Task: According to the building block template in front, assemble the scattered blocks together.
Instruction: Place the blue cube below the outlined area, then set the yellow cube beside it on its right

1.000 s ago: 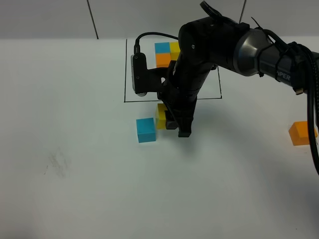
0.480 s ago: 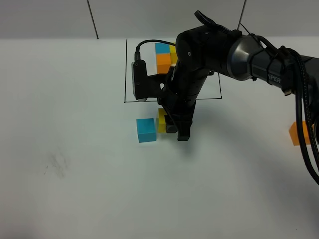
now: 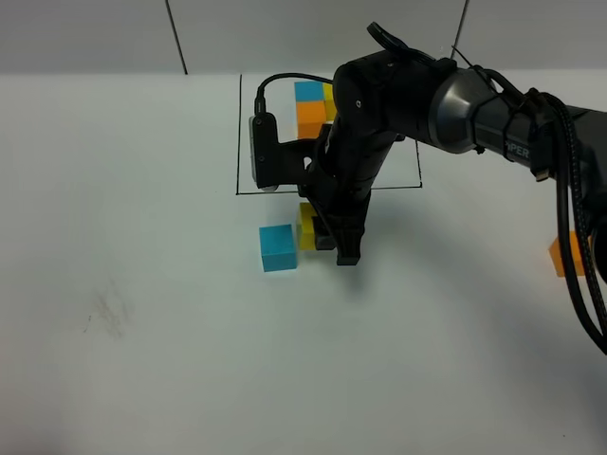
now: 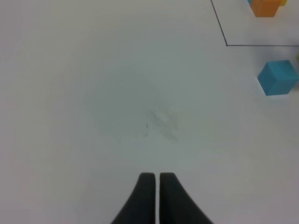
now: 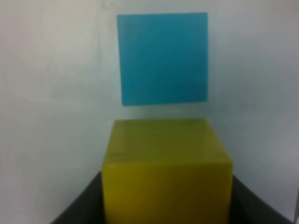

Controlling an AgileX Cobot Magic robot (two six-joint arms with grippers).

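The template (image 3: pixel 313 102), a blue, yellow and orange cube cluster, sits at the back inside a black drawn rectangle (image 3: pixel 237 142). My right gripper (image 3: pixel 327 243) reaches across the middle and is shut on the loose yellow cube (image 3: pixel 306 227), low over the table just in front of the rectangle. In the right wrist view the yellow cube (image 5: pixel 167 158) sits between the dark fingers (image 5: pixel 81 207), a small gap from the loose blue cube (image 5: pixel 162 58). The blue cube (image 3: pixel 278 248) lies just left of the yellow one. The loose orange cube (image 3: pixel 564 256) lies far right, half hidden by cables. My left gripper (image 4: pixel 154 179) is shut and empty.
The right arm's black cables (image 3: pixel 579 190) hang along the right side. A faint smudge (image 3: pixel 106 318) marks the white table at the left. The left wrist view shows the blue cube (image 4: pixel 278 77) and a corner of the rectangle (image 4: pixel 227 44) far from the left gripper.
The right arm has shifted slightly left and down with the yellow cube, bringing it nearer the blue cube. The cables now cover more of the orange cube.
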